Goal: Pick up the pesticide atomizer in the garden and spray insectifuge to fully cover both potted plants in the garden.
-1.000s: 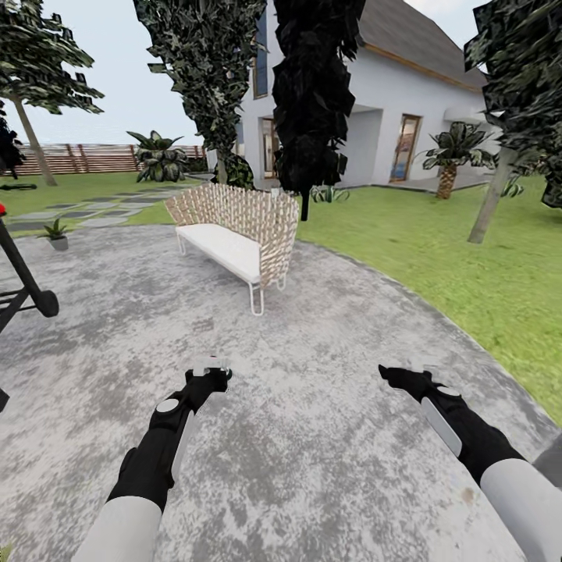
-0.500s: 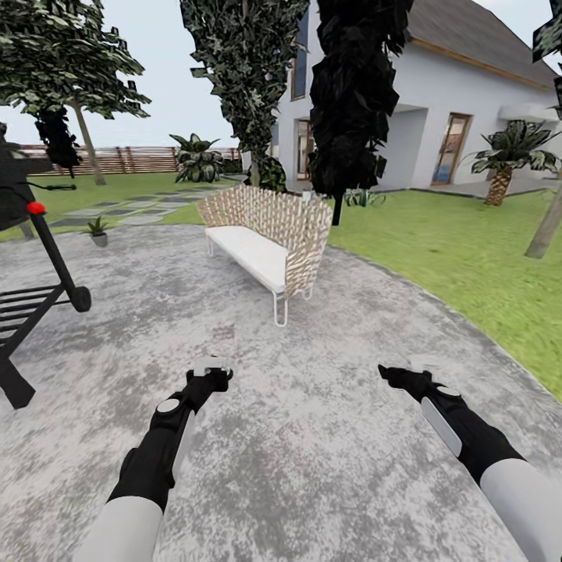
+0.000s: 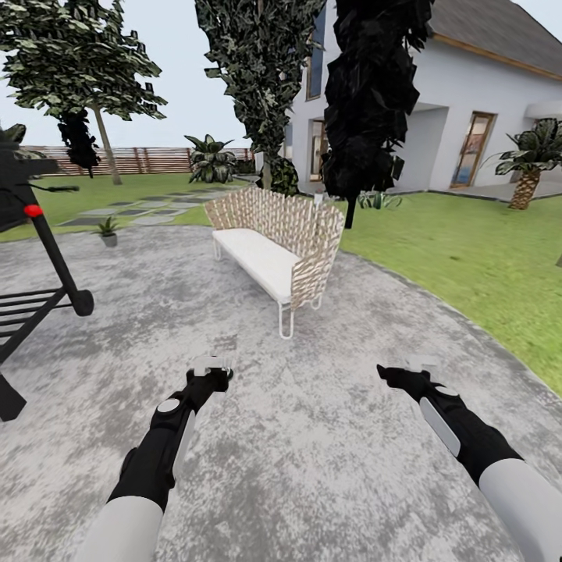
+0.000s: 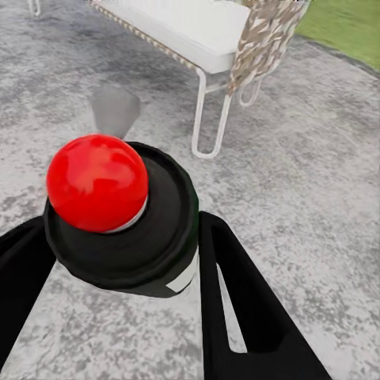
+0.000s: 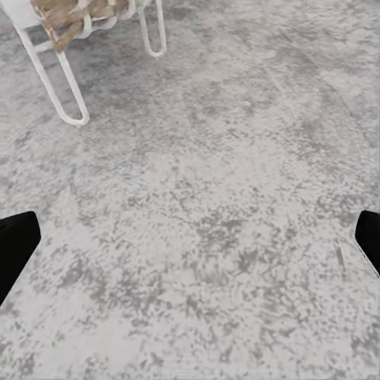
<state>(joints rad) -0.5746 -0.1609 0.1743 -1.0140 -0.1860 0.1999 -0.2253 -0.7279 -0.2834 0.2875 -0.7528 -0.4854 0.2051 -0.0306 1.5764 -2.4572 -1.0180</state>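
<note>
left gripper (image 4: pixel 119 261) clamped on dark bottle-shaped pesticide atomizer (image 4: pixel 127 222) with red-dotted head; right gripper (image 5: pixel 190 237) spread, empty. best kept upright while steering toward small grey-potted plant (image 3: pixel 108 232) just inside patio's far-left edge.

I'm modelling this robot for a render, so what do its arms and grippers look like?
Both arms have pale grey forearm shells that give way to black wrists. The left arm carries a round grey disc and a grey strip; the right arm has a long light-grey panel. Left gripper and right gripper have slim black fingers. No cables show.
</note>
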